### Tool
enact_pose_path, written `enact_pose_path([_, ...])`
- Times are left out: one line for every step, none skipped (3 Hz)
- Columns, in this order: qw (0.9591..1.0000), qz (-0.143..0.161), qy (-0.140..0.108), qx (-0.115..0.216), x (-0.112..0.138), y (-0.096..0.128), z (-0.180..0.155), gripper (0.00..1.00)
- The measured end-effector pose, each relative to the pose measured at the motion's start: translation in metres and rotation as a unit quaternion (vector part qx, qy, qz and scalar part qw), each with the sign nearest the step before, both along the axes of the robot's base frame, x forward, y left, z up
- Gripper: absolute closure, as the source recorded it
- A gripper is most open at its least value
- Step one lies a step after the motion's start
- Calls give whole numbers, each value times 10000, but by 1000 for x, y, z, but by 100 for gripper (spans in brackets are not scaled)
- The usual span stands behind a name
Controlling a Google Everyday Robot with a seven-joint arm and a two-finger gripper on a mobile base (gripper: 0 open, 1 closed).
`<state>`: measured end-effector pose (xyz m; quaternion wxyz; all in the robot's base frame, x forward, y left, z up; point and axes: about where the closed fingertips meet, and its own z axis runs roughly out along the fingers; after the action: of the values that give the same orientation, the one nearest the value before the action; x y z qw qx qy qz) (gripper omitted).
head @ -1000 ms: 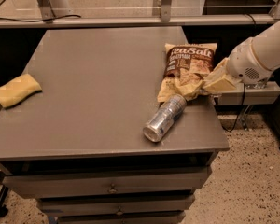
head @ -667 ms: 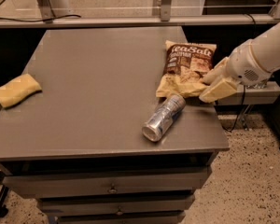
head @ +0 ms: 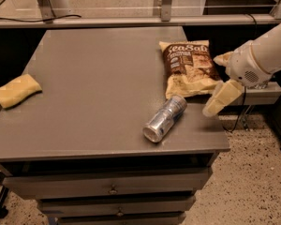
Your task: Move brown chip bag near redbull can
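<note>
The brown chip bag [head: 189, 69] lies flat on the right part of the grey table [head: 93, 78], with its brown panel and white lettering facing up. The redbull can [head: 165, 118] lies on its side just in front of the bag's lower edge, close to or touching it, with its open end toward the table's front edge. My gripper [head: 220, 78] is at the table's right edge, just right of the bag. It is open and empty, one cream finger [head: 217, 99] low and the other higher, neither touching the bag.
A yellow sponge [head: 16, 90] lies at the table's left edge. Drawers [head: 112, 186] sit under the tabletop. A metal rail [head: 131, 20] runs behind the table. A shelf [head: 262, 93] and a cable are to the right, behind my arm.
My gripper has let go of the chip bag. The bag, held tilted before, now lies flat above the can. The can has not moved.
</note>
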<state>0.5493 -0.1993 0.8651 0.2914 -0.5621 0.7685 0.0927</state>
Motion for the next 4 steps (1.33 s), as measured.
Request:
enact_pose_path([10000, -7, -83, 3, 0, 2, 3, 0])
enact_pose_path([9988, -175, -445, -30, 3, 1, 17, 0])
enact_pose_path([9894, -398, -1374, -258, -7, -5, 58, 0])
enact_pose_path([9631, -1029, -2390, -689, -22, -34, 120, 0])
